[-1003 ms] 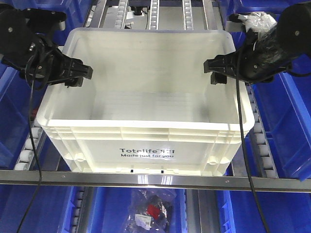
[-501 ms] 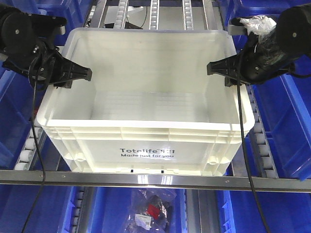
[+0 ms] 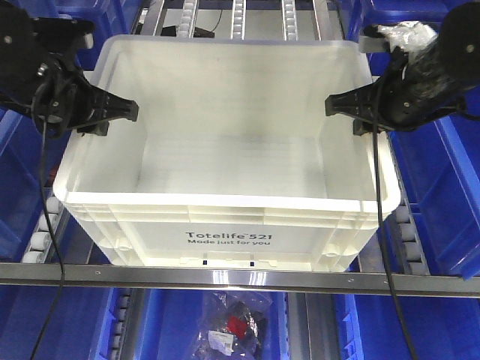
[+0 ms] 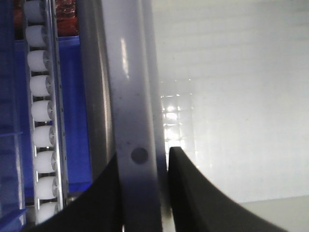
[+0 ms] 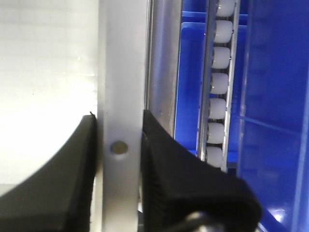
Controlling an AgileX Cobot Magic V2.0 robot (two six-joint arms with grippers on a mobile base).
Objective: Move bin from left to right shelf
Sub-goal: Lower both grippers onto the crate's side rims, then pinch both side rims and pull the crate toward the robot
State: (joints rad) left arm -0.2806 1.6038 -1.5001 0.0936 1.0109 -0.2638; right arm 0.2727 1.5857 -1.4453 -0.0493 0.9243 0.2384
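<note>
A large empty white bin (image 3: 225,225) marked "Totelife 521" fills the middle of the front view. It sits over the shelf's roller lanes. My left gripper (image 3: 112,114) is shut on the bin's left rim, one finger inside the wall and one outside. In the left wrist view that rim (image 4: 133,96) runs between the black fingers of the left gripper (image 4: 143,159). My right gripper (image 3: 349,111) is shut on the bin's right rim. In the right wrist view the right gripper (image 5: 118,125) pinches this rim (image 5: 120,72).
Blue bins stand at the left (image 3: 19,172) and right (image 3: 450,195). White roller tracks (image 3: 409,225) run beside the white bin. A metal rail (image 3: 240,276) crosses the front. A bag of small parts (image 3: 236,326) lies on the lower level.
The white bin has shifted a little to the right and looks larger, as if lifted. Both grippers moved with it, still clamped on its rims.
</note>
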